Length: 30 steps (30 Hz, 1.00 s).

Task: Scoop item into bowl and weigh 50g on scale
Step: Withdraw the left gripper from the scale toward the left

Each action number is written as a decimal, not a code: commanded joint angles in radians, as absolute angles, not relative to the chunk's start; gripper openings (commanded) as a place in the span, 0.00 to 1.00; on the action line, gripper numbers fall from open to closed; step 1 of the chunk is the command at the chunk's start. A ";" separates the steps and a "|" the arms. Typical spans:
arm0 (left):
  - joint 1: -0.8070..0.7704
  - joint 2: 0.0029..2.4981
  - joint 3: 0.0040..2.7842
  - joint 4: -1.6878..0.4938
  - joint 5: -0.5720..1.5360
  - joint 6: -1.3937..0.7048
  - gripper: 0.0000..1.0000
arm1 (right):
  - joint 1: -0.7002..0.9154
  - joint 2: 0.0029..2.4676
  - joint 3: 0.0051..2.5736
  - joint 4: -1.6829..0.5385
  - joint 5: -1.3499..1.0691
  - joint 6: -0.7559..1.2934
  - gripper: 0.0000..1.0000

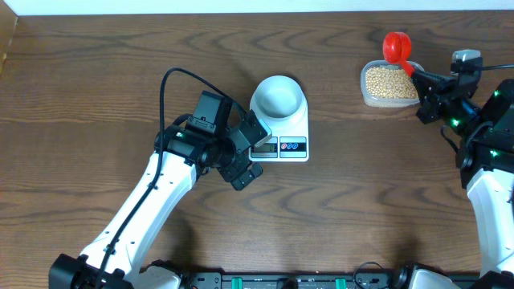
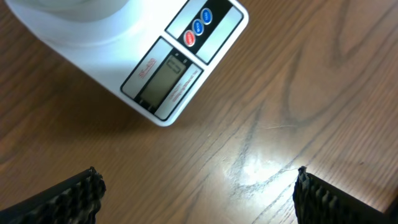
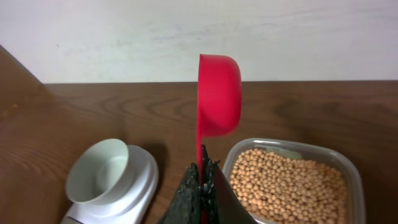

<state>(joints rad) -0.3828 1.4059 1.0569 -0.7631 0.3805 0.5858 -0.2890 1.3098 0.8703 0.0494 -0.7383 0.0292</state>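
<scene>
The pale bowl (image 1: 279, 95) stands empty on the white scale (image 1: 295, 127) at the table's middle. The tan beans (image 1: 389, 81) fill a clear tub at the back right. My right gripper (image 1: 422, 79) is shut on the handle of a red scoop (image 1: 397, 46), whose cup hangs on its side above the tub's far edge. In the right wrist view the scoop (image 3: 219, 93) rises from the gripper (image 3: 202, 171), with the beans (image 3: 286, 183) to the right and the bowl (image 3: 99, 171) to the left. My left gripper (image 1: 257, 152) stands open and empty at the scale's front left corner, over bare wood (image 2: 199, 193) below the scale's display (image 2: 165, 78).
The clear plastic tub (image 3: 292, 148) sits near the table's back edge, with bare wood between it and a pale wall. A black cable (image 1: 173, 76) loops above the left arm. Bare wooden table stretches between the scale and the tub.
</scene>
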 commanded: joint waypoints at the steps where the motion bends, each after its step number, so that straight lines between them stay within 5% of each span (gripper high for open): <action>1: -0.381 1.395 1.079 -0.770 0.419 0.609 0.99 | -0.294 1.309 0.895 0.049 -0.812 0.099 0.01; 30: -0.309 1.280 1.087 -0.831 0.439 0.669 0.99 | -0.294 1.309 0.895 0.064 -0.897 0.100 0.01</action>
<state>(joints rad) -0.3222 1.3167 1.0569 -0.8124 0.4000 0.6312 -0.2890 1.3098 0.8703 0.0578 -0.8799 0.0925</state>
